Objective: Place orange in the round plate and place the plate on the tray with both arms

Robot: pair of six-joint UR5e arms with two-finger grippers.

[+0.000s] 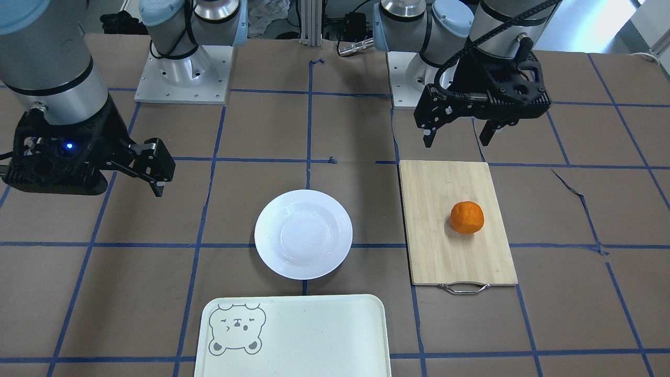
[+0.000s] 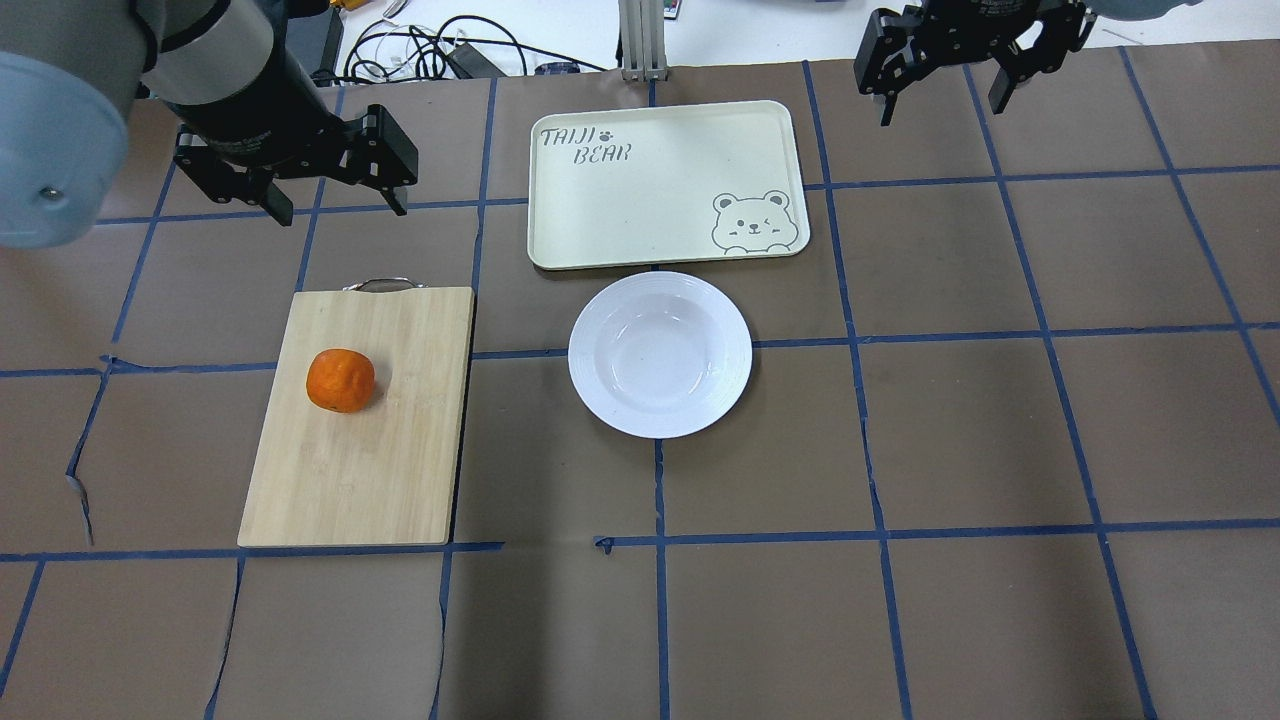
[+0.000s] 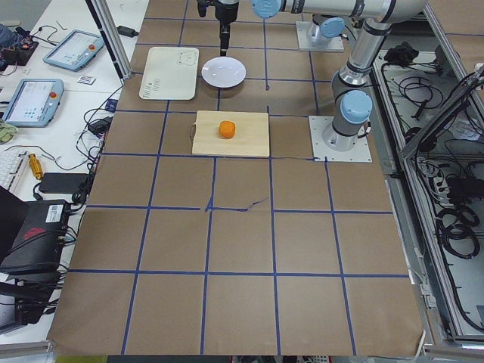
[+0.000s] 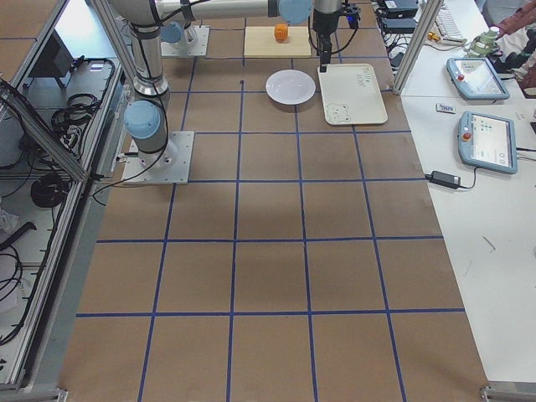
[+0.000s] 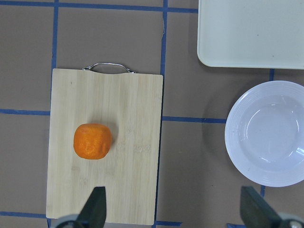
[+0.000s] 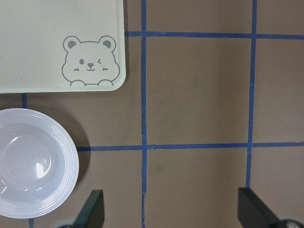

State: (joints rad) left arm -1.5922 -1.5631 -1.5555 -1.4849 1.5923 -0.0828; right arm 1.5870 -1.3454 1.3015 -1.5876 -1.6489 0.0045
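You have the orange (image 2: 340, 380) sitting on the bamboo cutting board (image 2: 380, 460), roughly in the middle of its width and a little toward the end with the metal handle (image 2: 380, 284). Nothing touches it. The board lies flat on the tabletop (image 2: 1000, 450) on the robot's left side, with its handle pointing away from the robot.

The round plate (image 2: 660, 355) stands upright on the tabletop near the centre, holding nothing, and well apart from the orange. It sits just beside the long edge of the tray (image 2: 640, 200) that faces the robot, near the middle of that edge (a narrow strip of brown paper shows between plate and tray, so they do not touch). The tray also lies flat on the tabletop and carries nothing.

Your left tool (image 2: 340, 213) hangs in the air near the board with its fingers (image 5: 97, 209) spread wide and nothing between them. Your right tool (image 2: 942, 112) hangs over bare tabletop on the robot's right, off to the side of the tray, and its fingers (image 6: 92, 209) are likewise spread wide with nothing held.
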